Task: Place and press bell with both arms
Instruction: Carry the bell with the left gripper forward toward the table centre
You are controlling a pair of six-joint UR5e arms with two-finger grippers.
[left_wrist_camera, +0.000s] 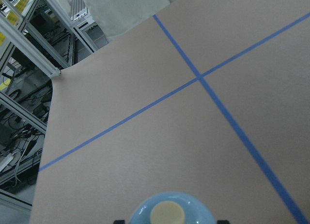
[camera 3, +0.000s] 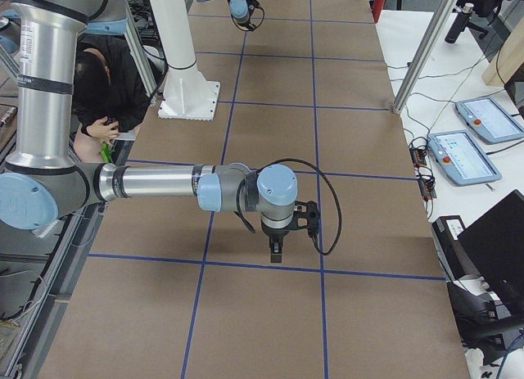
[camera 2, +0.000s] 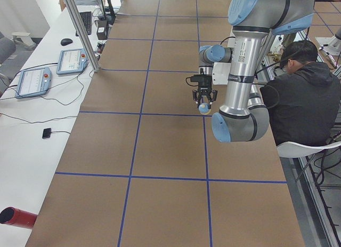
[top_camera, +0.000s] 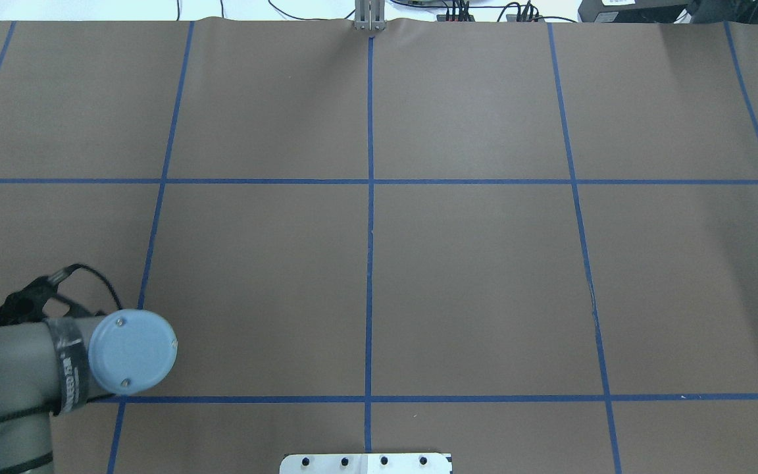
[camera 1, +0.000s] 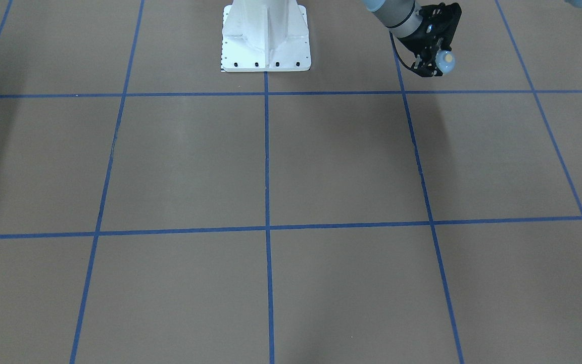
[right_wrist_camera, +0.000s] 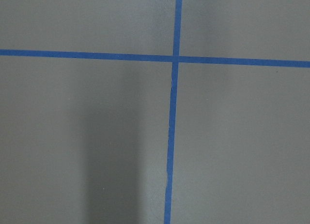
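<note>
Jaws of the left gripper (camera 1: 437, 61) are clamped on the bell (camera 1: 446, 59), set just as wide as its blue dome, with the cream button (camera 1: 448, 58) facing out past the fingertips. The front view places this grasp near the table's (camera 1: 321, 162) robot-side edge, to the side of the white pedestal (camera 1: 265, 38). The gripper's shadow falls on the brown surface apart from it, so the bell appears to be held off the table. The left wrist view adds the close detail: the bell (left_wrist_camera: 172, 212) fills the bottom edge, button toward the lens, with a crossing of blue tape lines (left_wrist_camera: 199, 78) on the table beyond. The left side view shows the gripper (camera 2: 204, 104) pointing down at a slant with the bell (camera 2: 204, 110) at its tip. In the overhead view only the left arm's blue joint cap (top_camera: 132, 352) and black cable show, and the grasp is hidden. The right gripper (camera 3: 277, 250) shows only in the right side view, hanging tip-down from the right arm (camera 3: 155, 184) over the table well apart from the bell. From that view I cannot tell whether it is released or clenched. The right wrist view gives only bare table, a tape crossing (right_wrist_camera: 175, 58) and a soft shadow. A person (camera 2: 303, 97) in black sits beside the table in the left side view.
</note>
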